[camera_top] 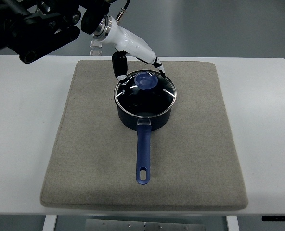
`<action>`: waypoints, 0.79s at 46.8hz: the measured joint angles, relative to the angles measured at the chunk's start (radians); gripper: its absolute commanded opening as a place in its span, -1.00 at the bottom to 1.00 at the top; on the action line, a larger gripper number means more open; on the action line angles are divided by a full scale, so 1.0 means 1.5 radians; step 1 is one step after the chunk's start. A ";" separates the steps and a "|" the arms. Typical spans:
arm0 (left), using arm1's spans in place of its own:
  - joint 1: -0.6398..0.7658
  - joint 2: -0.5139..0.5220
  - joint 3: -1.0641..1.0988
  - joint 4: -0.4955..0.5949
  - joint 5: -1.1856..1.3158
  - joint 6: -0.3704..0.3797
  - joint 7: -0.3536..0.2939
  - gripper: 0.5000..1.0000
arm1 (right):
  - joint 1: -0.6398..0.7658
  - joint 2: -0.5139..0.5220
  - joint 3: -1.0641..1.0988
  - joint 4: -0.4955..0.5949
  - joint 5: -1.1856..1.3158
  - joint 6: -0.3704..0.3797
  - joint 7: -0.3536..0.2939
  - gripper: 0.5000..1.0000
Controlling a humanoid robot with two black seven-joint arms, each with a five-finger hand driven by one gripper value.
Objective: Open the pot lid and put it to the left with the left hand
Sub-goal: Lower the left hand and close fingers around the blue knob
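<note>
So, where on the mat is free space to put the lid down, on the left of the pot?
The grey mat is bare from its left edge to the blue saucepan, and further down beside the long handle. The right half is also bare. It is crowded only at the far edge, where the left hand hovers by the glass lid and its knob.

Bare mat (89, 144) left of the pot (145, 113) seems unobstructed.
</note>
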 measured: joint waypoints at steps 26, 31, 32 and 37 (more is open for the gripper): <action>0.004 -0.018 0.002 0.024 0.008 -0.025 0.000 0.72 | 0.000 0.000 0.000 0.000 0.000 0.000 0.000 0.67; 0.006 -0.019 0.006 0.024 0.010 -0.024 0.000 0.72 | 0.000 0.000 0.000 0.000 0.000 0.000 0.000 0.67; 0.006 -0.019 0.008 0.024 0.010 -0.023 0.000 0.71 | 0.000 0.000 0.000 0.000 0.000 0.000 0.000 0.67; 0.007 -0.020 0.011 0.024 0.010 -0.022 0.000 0.68 | 0.000 0.000 0.000 0.000 0.000 0.000 0.000 0.67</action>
